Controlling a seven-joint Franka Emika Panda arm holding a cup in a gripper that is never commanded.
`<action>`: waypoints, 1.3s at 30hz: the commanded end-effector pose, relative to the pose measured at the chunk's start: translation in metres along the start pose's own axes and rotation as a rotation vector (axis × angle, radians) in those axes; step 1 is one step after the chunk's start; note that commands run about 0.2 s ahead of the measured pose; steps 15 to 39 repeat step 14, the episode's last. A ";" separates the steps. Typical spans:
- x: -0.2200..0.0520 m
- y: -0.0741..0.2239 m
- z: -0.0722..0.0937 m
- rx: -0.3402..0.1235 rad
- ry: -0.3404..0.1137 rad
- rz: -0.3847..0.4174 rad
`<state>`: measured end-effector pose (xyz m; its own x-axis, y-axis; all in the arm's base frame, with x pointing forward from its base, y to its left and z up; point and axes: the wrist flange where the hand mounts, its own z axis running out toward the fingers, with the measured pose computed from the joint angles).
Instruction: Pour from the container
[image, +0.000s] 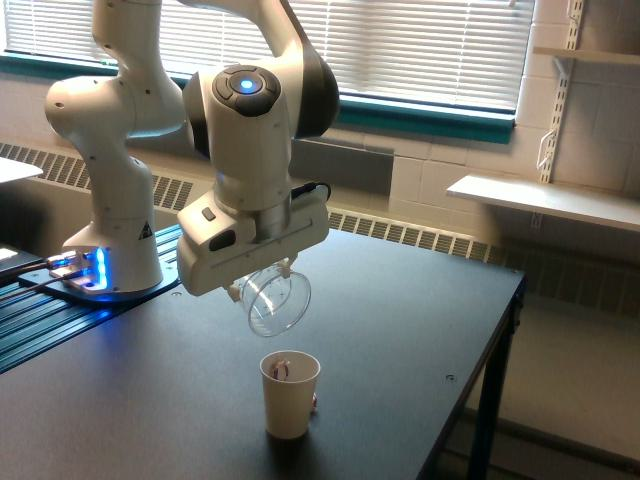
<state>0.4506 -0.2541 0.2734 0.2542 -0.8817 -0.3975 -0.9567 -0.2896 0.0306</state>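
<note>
The dark surface (400, 300) fills the lower half of the frame, running from the left edge out to a corner at the right. On its far left, in the upper left of the frame, stands the white robot arm (120, 150), whose last joint hangs down into the middle of the frame.

Under that joint sits the tool (258, 285), at mid-height and centre-left. Its fingers are mostly hidden by the wrist housing, but they appear to be clamped on the rim or wall of the clear container (276, 303), which hangs in the air just below it. The container is tipped well over, its wide mouth turned sideways and down toward the viewer. No contents can be made out inside it.

Directly beneath, apart from the container, a white paper cup (290, 393) stands upright on the surface at the bottom centre. Something small and pinkish shows inside its rim, and another small pinkish bit lies on the surface touching the cup's base on its right.

The container looks thin-walled and light, probably a stiff clear plastic or glass, so it is likely smooth and slippery and may flex or crack if squeezed hard. The sensible hold is across the wall near the rim, firm but gentle, leaving the mouth free to tip over the paper cup.
</note>
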 end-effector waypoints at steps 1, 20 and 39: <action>-0.003 0.005 -0.001 0.001 0.009 -0.020; -0.017 0.009 -0.012 0.016 0.072 -0.055; -0.017 0.009 -0.012 0.016 0.072 -0.055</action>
